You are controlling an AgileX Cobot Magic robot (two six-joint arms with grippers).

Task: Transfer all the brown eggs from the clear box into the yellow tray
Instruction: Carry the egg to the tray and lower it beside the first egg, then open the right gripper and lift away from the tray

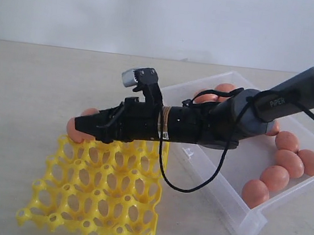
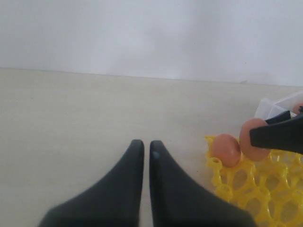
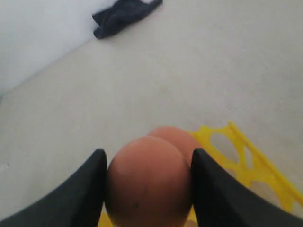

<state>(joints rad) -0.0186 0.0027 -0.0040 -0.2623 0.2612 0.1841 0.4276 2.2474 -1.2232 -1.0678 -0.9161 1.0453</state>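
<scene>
Brown egg (image 3: 149,184) (smooth matte oval) sits gripped in right end effector (image 3: 147,155) at yellow tray (image 1: 154,209) edge.

The right arm (image 1: 243,114) is a dark grey, rounded housing with white "PIPER" lettering (image 1: 277,101), narrowing to a black wrist ringed by a tan band (image 1: 165,119). A small silver-and-black camera (image 1: 138,77) sits on a black bracket above the wrist, and a thin black cable (image 1: 185,187) loops beneath. The right end effector (image 1: 87,126) is black; the left end effector (image 2: 143,144) has two matte black fingers (image 2: 118,189), broad at the base and tapering to rounded tips
</scene>
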